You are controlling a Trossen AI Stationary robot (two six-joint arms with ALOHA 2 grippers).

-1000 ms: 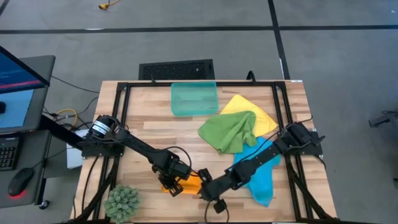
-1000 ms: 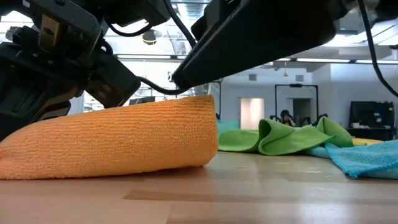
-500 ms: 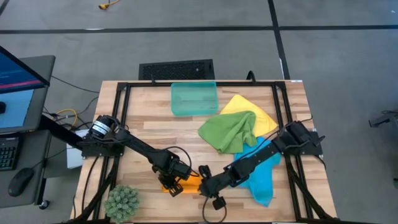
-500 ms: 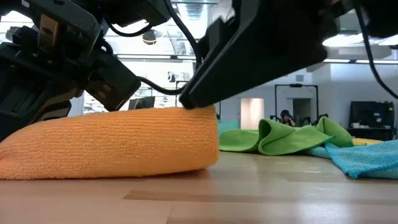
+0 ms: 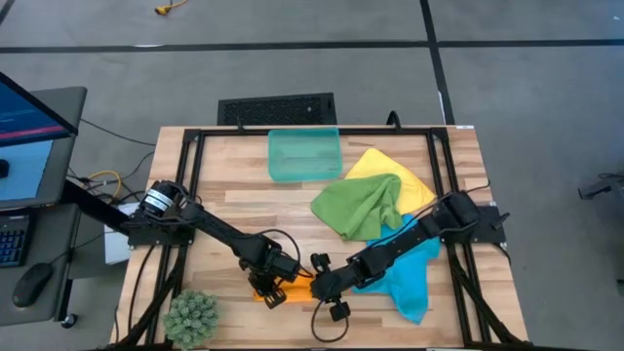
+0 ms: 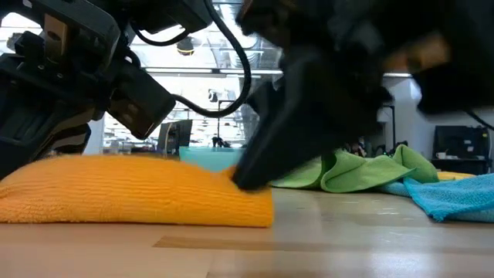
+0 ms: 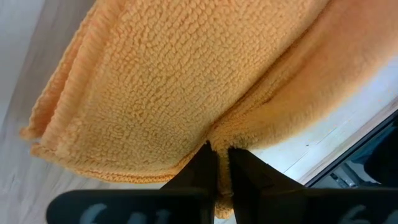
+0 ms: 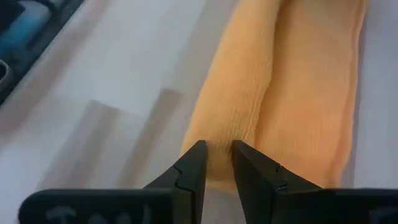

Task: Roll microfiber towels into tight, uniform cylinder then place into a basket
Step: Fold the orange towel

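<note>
Flattening since before: orange towel [image 6: 131, 189] lower under right gripper [image 8: 216, 163].

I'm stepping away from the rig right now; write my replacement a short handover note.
Left gripper: shut on the orange microfiber towel at the table's front edge.
Right gripper: part open, pressing down on the same towel's other end.
Teal translucent plastic basket: at the back, no towels in it.
Green towel, yellow towel and bright blue towel: loose on the right.
Done: nothing basketed.
Left: finish rolling orange, then the rest.

Spiky green plant ball [image 5: 191, 317] at table corner, computer mouse [image 5: 32, 284], keyboard [image 5: 14, 239]
</note>
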